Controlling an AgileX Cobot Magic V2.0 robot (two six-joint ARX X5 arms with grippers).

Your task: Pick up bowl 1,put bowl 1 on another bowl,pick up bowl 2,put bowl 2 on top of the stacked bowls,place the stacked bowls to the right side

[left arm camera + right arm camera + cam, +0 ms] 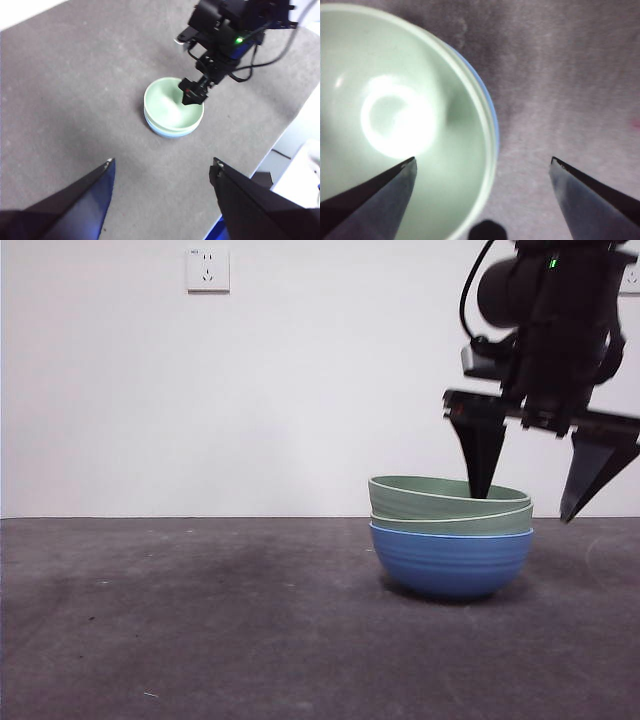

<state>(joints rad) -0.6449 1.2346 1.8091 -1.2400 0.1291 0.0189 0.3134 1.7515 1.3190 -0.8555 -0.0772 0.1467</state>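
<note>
Three bowls stand nested on the grey table: the blue bowl [450, 560] at the bottom, a pale green bowl [505, 523] in it, and a second pale green bowl [440, 497] on top, sitting slightly tilted. My right gripper [523, 508] is open and straddles the top bowl's right rim, one jaw inside the bowl and the other outside it. The right wrist view shows the green bowl's inside [395, 100] and a blue sliver [491, 107] between the jaws of that gripper [483, 160]. My left gripper [163, 161] is open, high above the stack [172, 107], holding nothing.
The grey table [200, 620] stretches left of the stack. A white wall with a socket [207, 269] stands behind. In the left wrist view the table's edge [280, 142] runs close beyond the stack, with white equipment [305, 170] past it.
</note>
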